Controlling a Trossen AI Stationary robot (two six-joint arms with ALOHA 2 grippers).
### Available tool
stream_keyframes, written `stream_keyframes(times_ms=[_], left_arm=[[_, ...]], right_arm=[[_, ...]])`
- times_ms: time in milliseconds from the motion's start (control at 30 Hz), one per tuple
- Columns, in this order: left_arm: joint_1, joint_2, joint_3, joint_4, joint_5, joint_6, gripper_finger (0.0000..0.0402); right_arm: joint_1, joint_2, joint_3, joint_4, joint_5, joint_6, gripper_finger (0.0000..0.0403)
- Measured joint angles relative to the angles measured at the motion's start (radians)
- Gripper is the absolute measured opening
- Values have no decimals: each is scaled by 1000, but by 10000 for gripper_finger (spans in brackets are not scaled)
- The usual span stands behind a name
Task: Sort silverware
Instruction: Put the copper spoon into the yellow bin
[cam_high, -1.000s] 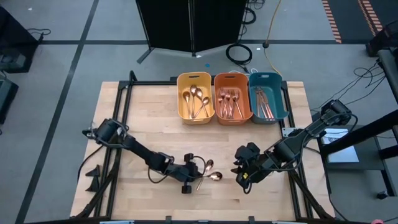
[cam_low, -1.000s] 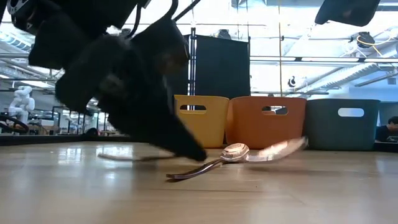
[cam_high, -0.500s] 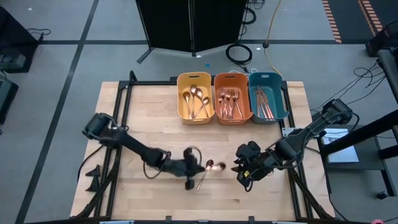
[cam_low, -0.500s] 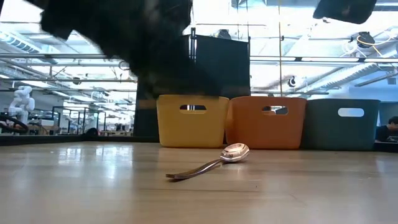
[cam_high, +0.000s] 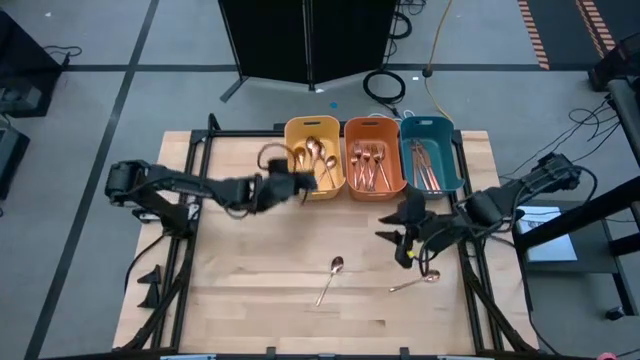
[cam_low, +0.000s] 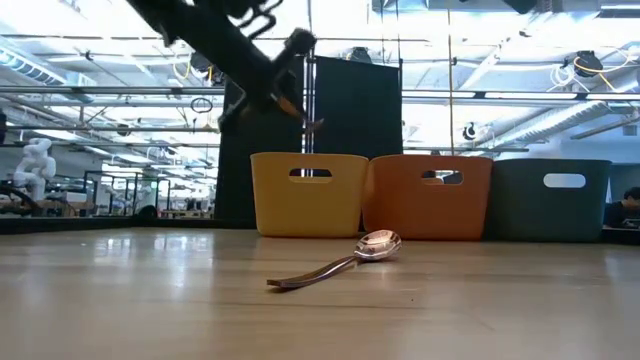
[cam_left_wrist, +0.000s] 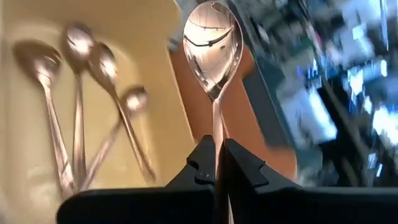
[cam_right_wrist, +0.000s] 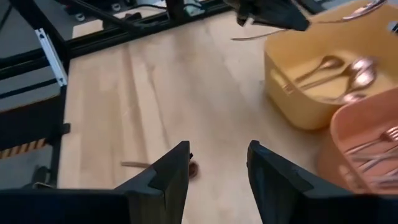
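Observation:
My left gripper hangs over the yellow bin, shut on a copper spoon; it shows high up in the low view. That bin holds several spoons. The orange bin holds forks and the teal bin holds knives. One spoon lies flat on the table's near middle, also seen low. A second spoon lies near my right gripper. That gripper is open and touches nothing. My left gripper pinches the spoon's handle between its two fingers. The spoon runs along the fingers, its bowl sticking out ahead of the fingertips. It is lifted clear and hangs above the yellow bin.
The three bins stand side by side at the table's far edge. A black metal frame runs along the table's left and right sides. Bare wood lies between the bins and the two loose spoons.
My left gripper has gone up from the near middle of the table, by the loose spoons, and toward the far edge, to the yellow bin, carrying a spoon lifted clear. My right gripper has moved toward the far edge. A spoon now shows on the table where it stood.

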Motion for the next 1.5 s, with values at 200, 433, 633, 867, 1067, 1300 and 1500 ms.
stream_keyframes(times_ms=[200, 433, 633, 867, 1067, 1300, 1500], left_arm=[[181, 16, 0, 18, 138, -41, 8], [283, 15, 0, 24, 253, 86, 12], [342, 15, 0, 48, 328, 85, 59], [387, 15, 0, 46, 399, 84, 102], [390, 15, 0, 107, 445, 145, 104], [337, 14, 0, 369, 565, 246, 105], [189, 14, 1, 550, 585, 423, 105]], right_arm=[[-46, -20, 0, 0, -8, -50, 148], [-76, -19, 0, 4, 7, 27, 148], [-113, -16, 0, 25, 46, 80, 148], [-146, -16, 0, 64, 46, 90, 148], [-155, -16, 0, 70, 42, 117, 148], [-154, -16, 1, 69, -125, 69, 148], [-139, -16, 2, 46, -382, 14, 148]])
